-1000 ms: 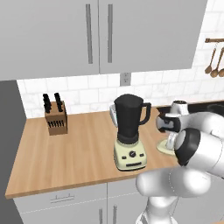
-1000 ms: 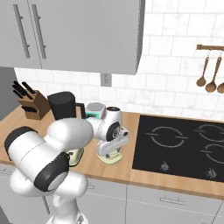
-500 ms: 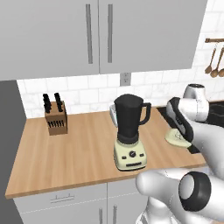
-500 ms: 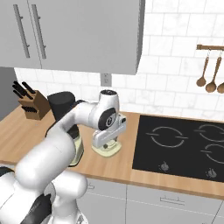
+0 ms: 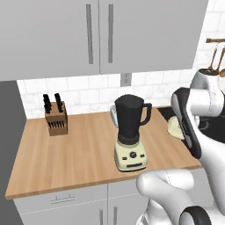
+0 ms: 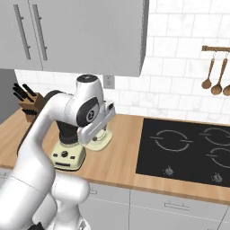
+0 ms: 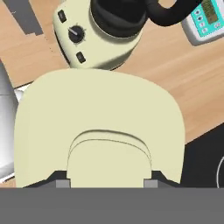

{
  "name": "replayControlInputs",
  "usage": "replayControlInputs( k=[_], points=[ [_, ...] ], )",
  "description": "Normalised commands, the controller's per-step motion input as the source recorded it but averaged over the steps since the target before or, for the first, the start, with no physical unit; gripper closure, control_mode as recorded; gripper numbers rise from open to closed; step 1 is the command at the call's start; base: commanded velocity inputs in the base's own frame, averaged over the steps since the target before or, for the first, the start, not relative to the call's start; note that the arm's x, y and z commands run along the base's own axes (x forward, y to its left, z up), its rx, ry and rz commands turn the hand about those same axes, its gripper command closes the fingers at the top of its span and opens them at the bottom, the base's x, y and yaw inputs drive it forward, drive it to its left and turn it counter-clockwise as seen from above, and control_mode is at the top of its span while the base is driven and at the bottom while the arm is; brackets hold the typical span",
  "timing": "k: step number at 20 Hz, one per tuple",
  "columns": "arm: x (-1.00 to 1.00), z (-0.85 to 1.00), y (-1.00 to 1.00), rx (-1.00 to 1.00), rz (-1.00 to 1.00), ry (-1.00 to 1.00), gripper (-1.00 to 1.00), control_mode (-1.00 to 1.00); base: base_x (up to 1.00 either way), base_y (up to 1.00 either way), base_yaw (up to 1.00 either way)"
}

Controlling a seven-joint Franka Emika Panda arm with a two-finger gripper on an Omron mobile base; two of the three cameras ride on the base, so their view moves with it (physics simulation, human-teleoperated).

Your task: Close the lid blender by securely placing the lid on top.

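Lid right under your hand camera, held above the wooden counter to the right of the blender.

You can see the cream lid's raised knob sitting between the two dark fingertips at the bottom of the hand view (the pads touch the knob, and the lid has risen with the hand). From the left base view the lid hangs in the air beside the black hob, partly behind the forearm. Your blender's dark jar stands upright on its cream base with its mouth uncovered. A knife block stands well apart near the wall, and a small kitchen scale lies just behind the blender.
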Motion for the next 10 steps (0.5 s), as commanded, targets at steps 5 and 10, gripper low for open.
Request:
replayControlInputs(
  k=[5,10],
  points=[
    [-0.1,1.0,0.48,-0.03,0.13,-0.02,1.0,-1.0,0.0,0.0,0.0],
    [0.0,0.97,0.56,0.0,0.12,0.01,1.0,-1.0,0.0,0.0,0.0]
  ],
)
